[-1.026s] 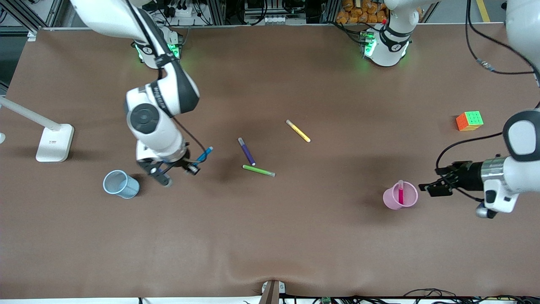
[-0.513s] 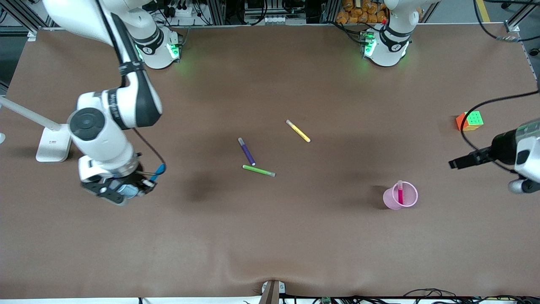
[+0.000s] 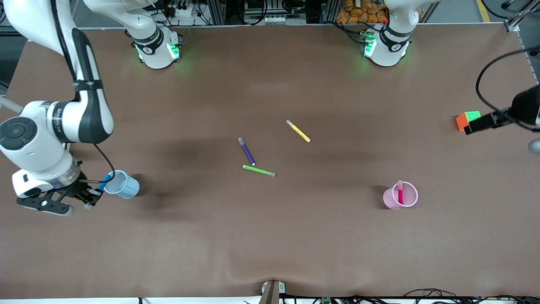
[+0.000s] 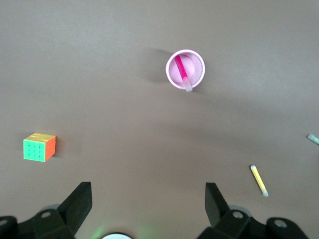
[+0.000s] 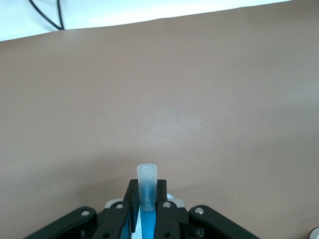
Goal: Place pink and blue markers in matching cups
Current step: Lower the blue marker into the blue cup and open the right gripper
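The only lettering in view is a short line of small dark print on the white band of the right arm [image 3: 57,120], over the counter [image 3: 270,236] edge at that arm's end, and it is too small to make out. The markers, cups and cube show no print that can be read. The wrist views show no writing at all.
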Tool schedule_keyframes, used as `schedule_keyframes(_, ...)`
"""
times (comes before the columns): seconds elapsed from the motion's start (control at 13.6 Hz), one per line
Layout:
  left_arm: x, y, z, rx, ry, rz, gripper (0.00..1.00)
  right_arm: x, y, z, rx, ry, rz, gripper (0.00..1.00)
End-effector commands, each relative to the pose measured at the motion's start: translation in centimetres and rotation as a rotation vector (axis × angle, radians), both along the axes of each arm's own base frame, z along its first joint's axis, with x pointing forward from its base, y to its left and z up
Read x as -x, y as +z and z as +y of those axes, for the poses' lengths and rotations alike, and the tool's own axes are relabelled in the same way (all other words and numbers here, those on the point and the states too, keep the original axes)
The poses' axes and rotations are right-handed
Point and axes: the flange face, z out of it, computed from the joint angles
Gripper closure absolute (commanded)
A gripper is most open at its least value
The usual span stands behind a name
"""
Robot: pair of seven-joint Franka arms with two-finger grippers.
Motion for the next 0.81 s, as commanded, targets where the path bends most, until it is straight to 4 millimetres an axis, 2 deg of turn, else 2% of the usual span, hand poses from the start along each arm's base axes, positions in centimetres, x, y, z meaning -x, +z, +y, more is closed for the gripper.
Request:
schedule_keyframes(0.0, 2.0, 1.5, -0.6, -0.036, -0.056, -0.014, 0.0, 0.3, -1.8, -1.0, 0.015, 0.027, -0.035, 1.0)
schedule_keyframes(0.22, 3.6, 2.5, -2.3, -0.05, -0.104, -0.036, 0.0, 0.7, -4.2, -1.3, 0.016, 0.039, -0.08, 1.0)
schedule_keyframes(0.44, 6.4, 1.4, -3.5, -0.072, -0.149, -0.06, 0.0, 1.4, -5.8, -1.3, 0.013, 0.044, -0.084, 1.0)
schedule_keyframes(0.66, 7.0, 1.6, -2.7, -0.057, -0.139, -0.036, 0.0, 2.1, -7.2, -1.4, 0.01, 0.052, -0.112, 1.0)
schedule_keyframes(0.73, 7.1, 1.6, -2.9, -0.054, -0.138, -0.029, 0.0, 2.4, -7.7, -1.3, 0.008, 0.051, -0.105, 1.0)
